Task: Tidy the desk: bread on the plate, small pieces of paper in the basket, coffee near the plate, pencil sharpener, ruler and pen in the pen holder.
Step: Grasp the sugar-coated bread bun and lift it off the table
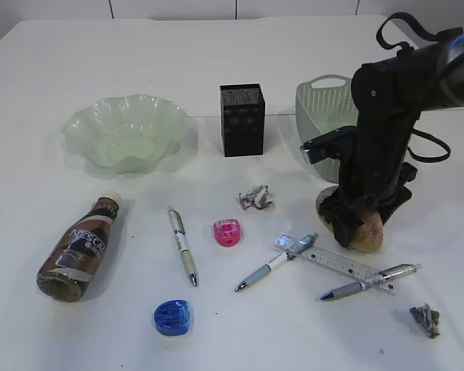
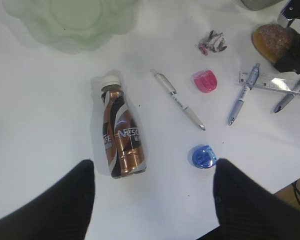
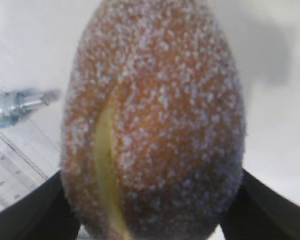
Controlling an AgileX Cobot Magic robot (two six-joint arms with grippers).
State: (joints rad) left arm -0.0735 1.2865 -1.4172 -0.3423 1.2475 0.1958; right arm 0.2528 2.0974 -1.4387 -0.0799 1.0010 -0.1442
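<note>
Bread (image 3: 152, 125) between right claw (image 3: 150, 210) fingers, desk-level

A pale panelled wall (image 1: 178, 8) with thin dark seams fills the exterior view's top edge, while a brown surface (image 2: 285, 196) crossed by a black cable (image 2: 296, 187) shows in the left wrist view's lower right corner.

Right arm (image 1: 417, 77) enters from the right edge, black, elbow high, forearm dropping steeply to the surface (image 1: 216, 46). Right gripper (image 1: 361, 222) points down at the front right, jaws spread wide — one finger on each flank of the bread (image 3: 155, 120); contact with its sides cannot be made out. Left gripper (image 2: 152, 200) hangs well above the surface, pointing down, jaws wide apart and empty — only two black fingertips (image 2: 65, 200) show at the bottom of its wrist view.
</note>
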